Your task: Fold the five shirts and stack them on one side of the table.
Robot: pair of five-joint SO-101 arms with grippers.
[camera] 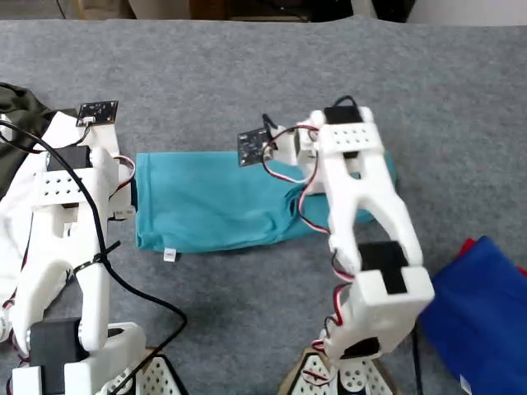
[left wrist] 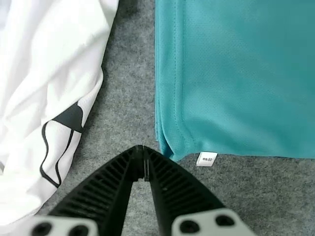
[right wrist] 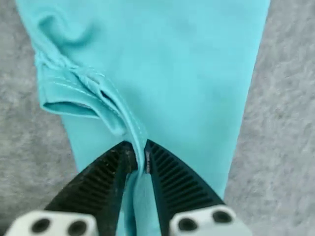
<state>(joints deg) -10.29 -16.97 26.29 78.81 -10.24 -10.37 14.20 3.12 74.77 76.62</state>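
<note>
R gripper (right wrist: 139,147): jaws pressed onto a thin raised ridge of the teal shirt (right wrist: 172,73), cloth caught right at the tips. Judged risk: the grip looks shallow, so the ridge could slip out on a pull. Or it has one layer only & drags the strip out of shape instead of folding it. A bunched hem just past the tips, off to one side, could carry a wrinkle into the fold.

L gripper (left wrist: 143,152): jaws pressed together, nothing in them, over bare table (left wrist: 129,88), just short of the shirt's near corner & its white label (left wrist: 206,159). If R pulls w/o L pinning, the whole shirt prob. slides. The white shirt (left wrist: 44,73) lies close on the other side of L's tips, w/ a strip of table between it & the teal; a low sweep could catch it.

Pose: R arm stretched fwd over the teal strip, wrist pitched down. L arm drawn in more, wrist also down.

Farther off: blue shirt (camera: 486,313) beside R arm's base, dark garment (camera: 16,103) beyond the white.
</note>
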